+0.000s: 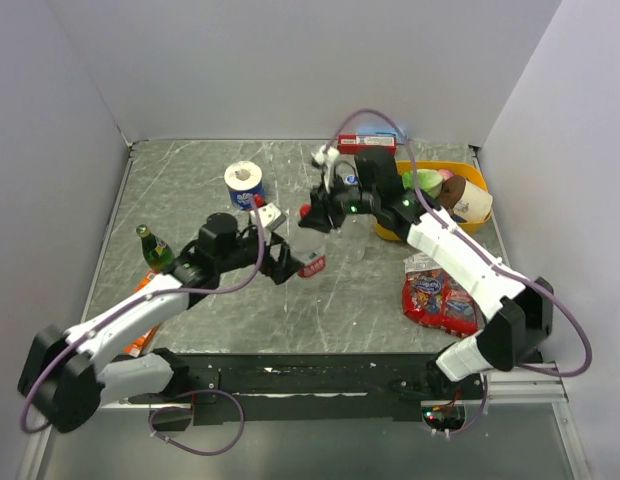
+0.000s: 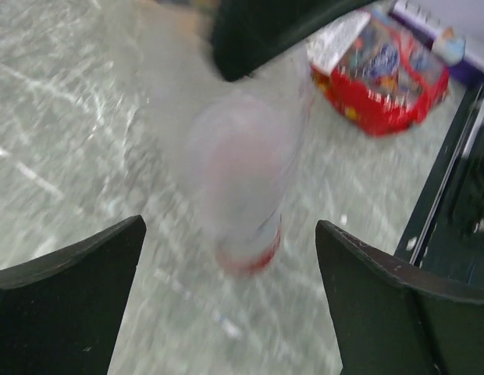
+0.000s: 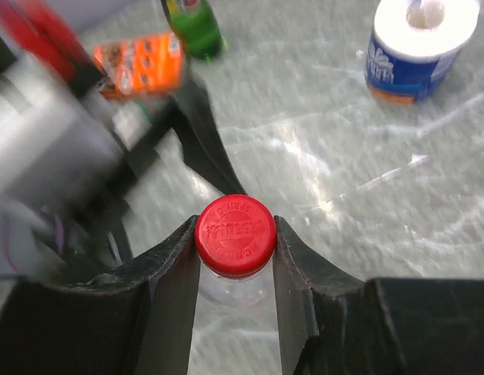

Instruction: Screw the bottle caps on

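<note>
Right fingers [image 3: 168, 285]: clamped on one red cap [image 3: 235, 236], atop one clear bottle [image 3: 234, 289].
Left fingers [image 2: 70, 281]: wide, flanking the bottle's red-banded lower end, not touching.
Right wrist view alone: cap's embossed lettering.

Top camera looks steeply down over the table [image 1: 370, 300]; both wrist cameras sit close, apparently sharing the bottle [image 2: 242, 172].

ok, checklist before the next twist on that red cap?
1. Right pincer shut on red cap: ok.
2. Cap sitting over the neck of the bottle: ok.
3. Threads engaged: cannot tell.
4. Left pincer clamping the bottle: not ok, it is open and apart from the bottle's sides.
5. Left wrist view sharp: not ok, blurred.
</note>
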Motion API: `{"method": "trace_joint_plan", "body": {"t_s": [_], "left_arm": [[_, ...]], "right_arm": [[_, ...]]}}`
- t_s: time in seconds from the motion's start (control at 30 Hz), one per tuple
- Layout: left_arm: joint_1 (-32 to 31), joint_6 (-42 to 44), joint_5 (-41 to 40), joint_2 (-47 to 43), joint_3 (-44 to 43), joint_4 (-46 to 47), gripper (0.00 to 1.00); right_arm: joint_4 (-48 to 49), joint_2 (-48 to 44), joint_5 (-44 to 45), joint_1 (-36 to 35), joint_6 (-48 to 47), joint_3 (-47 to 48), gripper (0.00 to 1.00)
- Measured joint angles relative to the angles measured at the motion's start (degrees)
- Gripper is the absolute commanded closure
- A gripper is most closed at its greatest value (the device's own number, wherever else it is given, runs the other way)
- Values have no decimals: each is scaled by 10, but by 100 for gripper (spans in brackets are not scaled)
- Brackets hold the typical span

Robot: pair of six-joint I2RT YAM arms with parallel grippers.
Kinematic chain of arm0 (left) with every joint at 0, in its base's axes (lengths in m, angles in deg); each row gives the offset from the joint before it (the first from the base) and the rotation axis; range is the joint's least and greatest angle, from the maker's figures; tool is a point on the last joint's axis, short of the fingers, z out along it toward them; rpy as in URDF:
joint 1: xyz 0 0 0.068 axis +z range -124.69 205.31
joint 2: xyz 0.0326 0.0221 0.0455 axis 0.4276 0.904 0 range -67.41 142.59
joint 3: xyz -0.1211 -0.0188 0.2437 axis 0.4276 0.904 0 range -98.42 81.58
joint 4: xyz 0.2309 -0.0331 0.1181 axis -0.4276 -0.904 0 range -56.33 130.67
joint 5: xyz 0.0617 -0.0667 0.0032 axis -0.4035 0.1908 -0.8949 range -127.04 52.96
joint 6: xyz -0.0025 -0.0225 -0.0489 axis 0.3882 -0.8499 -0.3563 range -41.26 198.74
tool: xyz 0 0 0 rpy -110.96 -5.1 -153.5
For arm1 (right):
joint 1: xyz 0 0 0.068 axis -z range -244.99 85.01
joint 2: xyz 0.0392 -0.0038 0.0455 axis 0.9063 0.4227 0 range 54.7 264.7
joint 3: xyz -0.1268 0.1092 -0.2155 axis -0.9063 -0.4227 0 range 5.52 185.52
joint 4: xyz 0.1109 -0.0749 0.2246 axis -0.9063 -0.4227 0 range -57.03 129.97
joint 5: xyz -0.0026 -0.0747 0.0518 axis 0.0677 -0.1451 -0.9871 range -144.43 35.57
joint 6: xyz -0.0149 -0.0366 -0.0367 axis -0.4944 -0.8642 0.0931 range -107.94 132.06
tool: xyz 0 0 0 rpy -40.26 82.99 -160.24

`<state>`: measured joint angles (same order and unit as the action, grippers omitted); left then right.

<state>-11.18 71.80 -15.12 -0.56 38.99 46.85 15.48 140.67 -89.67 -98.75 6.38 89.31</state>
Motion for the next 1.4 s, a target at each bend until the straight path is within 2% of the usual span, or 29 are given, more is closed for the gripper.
{"method": "trace_joint_plan", "body": {"t_s": [0.23,0.43,0.6,0.63,0.77,0.9,1.0,1.1,1.4], "left_arm": [[35,128,22,-153,16,-171,4],[52,156,22,-186,24,-246,4],[82,159,22,-167,24,-260,4],[87,159,22,-161,24,-261,4],[100,161,22,-145,24,-266,4],[109,163,22,-140,24,-267,4],[114,163,22,-137,24,-268,4],[117,163,22,-137,24,-268,4],[120,163,24,-133,24,-266,4]], "right_arm": [[94,-77,-9,3,-67,-174,96],[200,-82,-9,3,-84,-238,92],[284,-82,-12,3,-83,-263,85],[297,-81,-12,2,-83,-268,81],[342,-81,-13,0,-87,-289,77],[359,-80,-13,-1,-91,-314,65],[371,-78,-12,-3,-95,-329,51],[381,-78,-12,-7,-101,-333,43],[382,-78,-6,-11,-107,-336,32]]}}
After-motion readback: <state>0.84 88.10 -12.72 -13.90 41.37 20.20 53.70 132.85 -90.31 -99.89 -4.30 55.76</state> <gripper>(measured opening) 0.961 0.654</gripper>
